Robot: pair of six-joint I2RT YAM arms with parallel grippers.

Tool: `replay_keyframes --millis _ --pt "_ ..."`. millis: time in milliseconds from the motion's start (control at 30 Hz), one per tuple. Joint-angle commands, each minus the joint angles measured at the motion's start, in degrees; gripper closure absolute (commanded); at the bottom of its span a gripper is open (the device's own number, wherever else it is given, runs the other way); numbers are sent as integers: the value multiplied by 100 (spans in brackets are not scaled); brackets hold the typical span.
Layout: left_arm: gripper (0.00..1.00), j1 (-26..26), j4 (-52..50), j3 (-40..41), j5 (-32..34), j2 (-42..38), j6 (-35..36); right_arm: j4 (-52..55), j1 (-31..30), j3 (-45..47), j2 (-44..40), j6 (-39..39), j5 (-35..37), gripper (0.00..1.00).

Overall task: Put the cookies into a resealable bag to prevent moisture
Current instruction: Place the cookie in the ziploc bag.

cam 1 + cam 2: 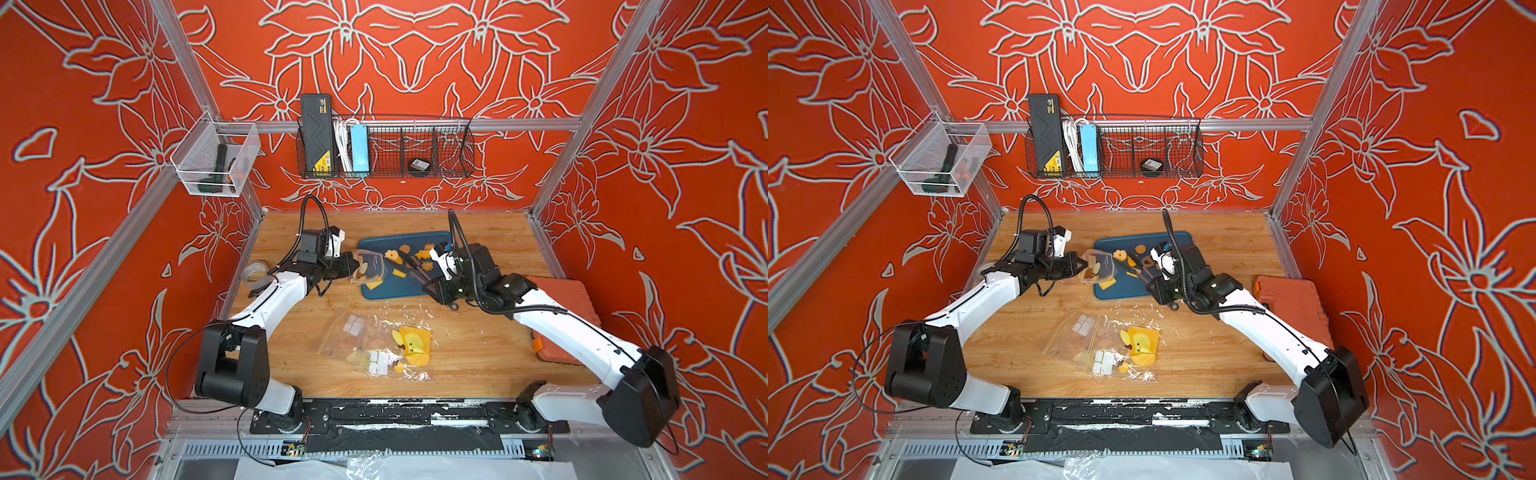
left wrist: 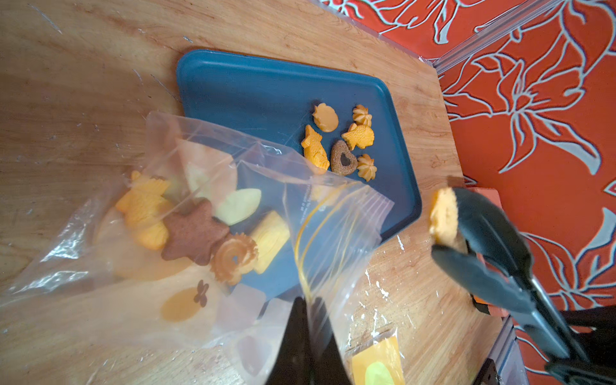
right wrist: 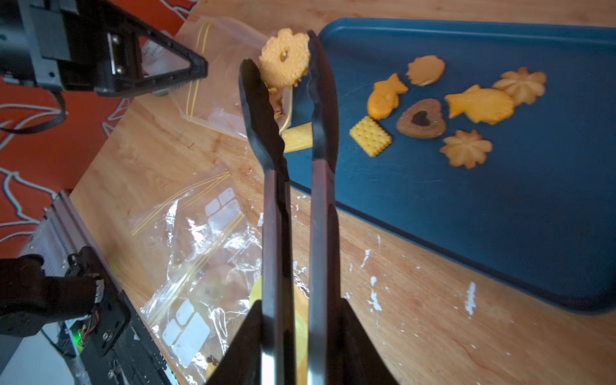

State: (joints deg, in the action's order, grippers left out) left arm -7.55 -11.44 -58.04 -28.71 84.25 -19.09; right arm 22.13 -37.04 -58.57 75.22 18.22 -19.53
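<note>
counter (image 1: pixel 478 361), top views: blue tray (image 1: pixel 432 241) sits far centre. Spare bags (image 1: pixel 374 345) lie flat near the front, an orange case (image 1: pixel 569 299) is partly under the right arm, and a tape roll (image 1: pixel 255 272) is at the left edge.
arms, top views: both reach inward with elbows out. Left gripper (image 1: pixel 354 267) is at the tray's left edge, right gripper (image 1: pixel 434 286) over its near-right corner. Tongs (image 1: pixel 411 270) cross above the tray.
resealable bag (image 2: pixel 233 200), left wrist: left gripper is clamped on the zip edge. The mouth faces the tongs and the body sags over the tray's corner onto the counter. Several cookies (image 2: pixel 196 233) are inside.
tongs, right wrist: right gripper is closed around the handles. The long axis runs from it toward the bag mouth.
ring cookie (image 3: pixel 285 58), right wrist: pinched on edge between the tong tips, just beside the mouth.
tray, right wrist: seven cookies lie flat and loose on it, beside the tongs and not touching them.
</note>
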Motion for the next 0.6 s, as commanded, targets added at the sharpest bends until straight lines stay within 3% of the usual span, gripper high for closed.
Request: replay_keyframes --millis 0,267,433,567 --pt "100 17 98 -23 -131 56 112 -284 -138 -341 294 -165 -332 65" --pt "100 17 105 -23 -161 70 112 -351 -320 -790 1073 -196 -345 65" --pt "100 21 97 -23 -135 65 117 -430 -344 -858 1133 -169 -389 50" --pt "100 17 98 -23 -143 74 117 -398 -347 -760 945 -190 -369 49"
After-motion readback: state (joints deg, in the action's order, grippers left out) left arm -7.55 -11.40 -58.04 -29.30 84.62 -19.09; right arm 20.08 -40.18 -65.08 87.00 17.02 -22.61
